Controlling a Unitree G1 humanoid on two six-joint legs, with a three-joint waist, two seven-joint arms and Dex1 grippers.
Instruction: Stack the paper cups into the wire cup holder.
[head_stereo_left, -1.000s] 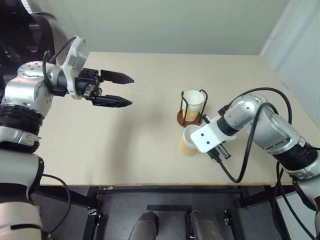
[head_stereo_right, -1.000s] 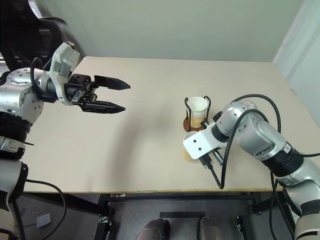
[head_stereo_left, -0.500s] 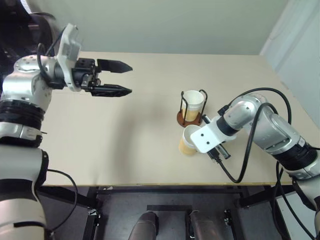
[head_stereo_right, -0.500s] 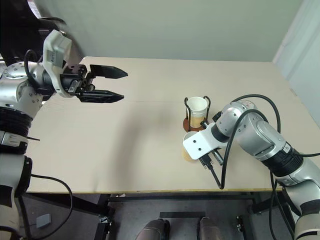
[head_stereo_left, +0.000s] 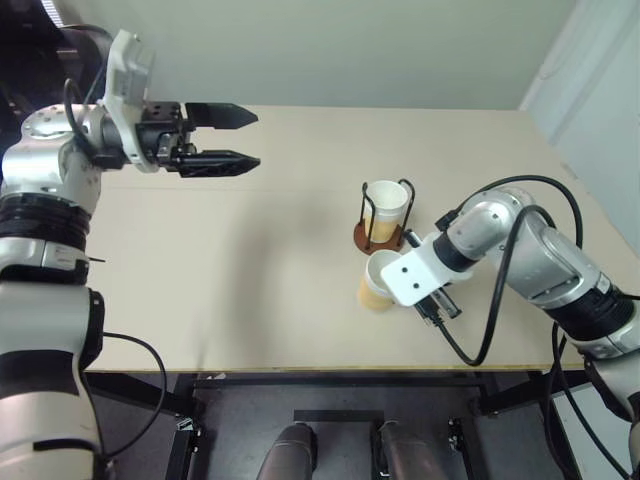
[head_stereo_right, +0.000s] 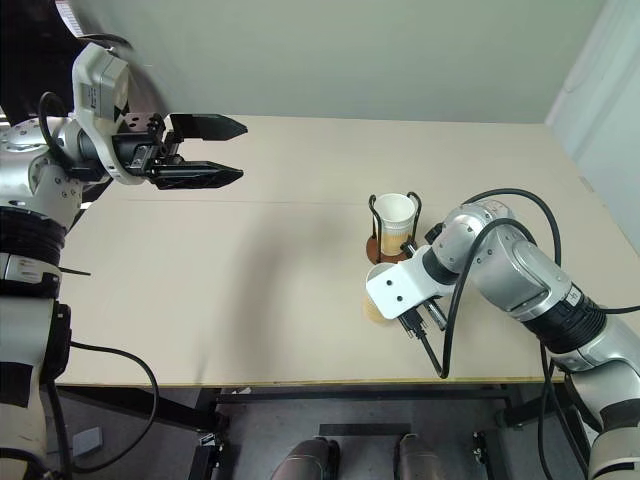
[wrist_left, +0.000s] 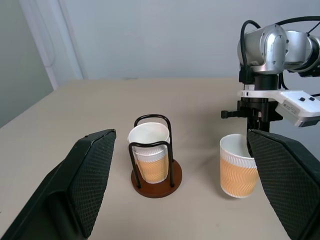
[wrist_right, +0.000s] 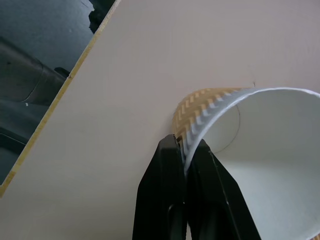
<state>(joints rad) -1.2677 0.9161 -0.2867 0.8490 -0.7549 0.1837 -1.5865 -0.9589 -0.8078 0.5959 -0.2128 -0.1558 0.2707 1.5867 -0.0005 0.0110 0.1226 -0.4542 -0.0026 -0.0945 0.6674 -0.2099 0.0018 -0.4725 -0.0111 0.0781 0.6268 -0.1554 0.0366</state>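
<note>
A paper cup (head_stereo_left: 386, 205) stood upright inside the wire cup holder (head_stereo_left: 384, 232), right of centre on the table (head_stereo_left: 250, 290). At about seven o'clock from the holder, just beside its reddish base, a second paper cup (head_stereo_left: 376, 281) sat upright with its white mouth up. The right gripper (wrist_right: 184, 150) pinched that cup's rim, one black finger outside the wall and one inside, pressed together on the paper.

The table was a plain pale beige board with a thin light edge, its dark frame showing underneath at six o'clock. A grey-green wall stood behind it, and a paler panel at two o'clock.

The left gripper (head_stereo_left: 238, 138) hung above the table's far left part, at ten o'clock from the holder and well apart from it, fingers spread and holding nothing.

The left wrist view showed the zigzag tan pattern on both cups. The right wrist view showed the pinch on the rim up close.
</note>
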